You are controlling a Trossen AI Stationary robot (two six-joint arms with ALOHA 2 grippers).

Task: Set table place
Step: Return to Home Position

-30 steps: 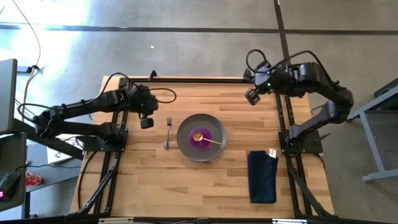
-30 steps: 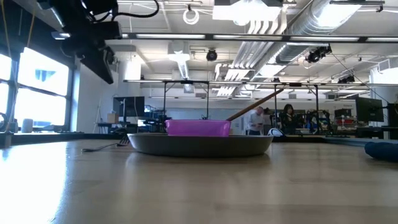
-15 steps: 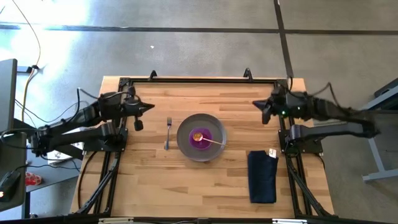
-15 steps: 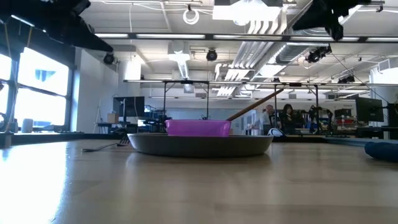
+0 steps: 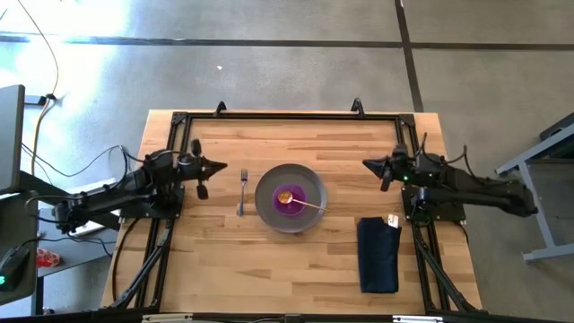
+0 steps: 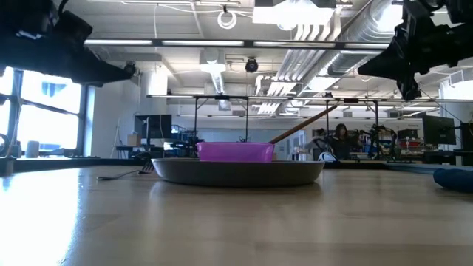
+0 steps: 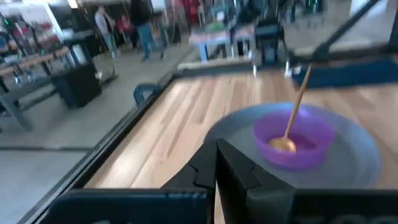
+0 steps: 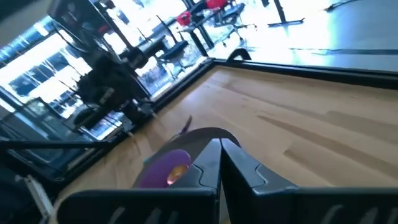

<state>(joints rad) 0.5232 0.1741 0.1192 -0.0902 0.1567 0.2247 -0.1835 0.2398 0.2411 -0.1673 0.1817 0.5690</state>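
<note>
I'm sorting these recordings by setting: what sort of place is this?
Probably an open robotics lab or workshop: exposed ceiling ducts, a bare concrete floor around the table, and people standing far behind it.

The right gripper (image 5: 365, 163) has dropped, both grippers pointing inward.

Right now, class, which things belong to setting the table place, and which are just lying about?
Job: table, grey plate, purple bowl, spoon, fork, navy napkin; left end effector and right end effector, both shut, at the table's sides.
Lying about: white tag by the napkin, monitor off the table, people behind.
</note>
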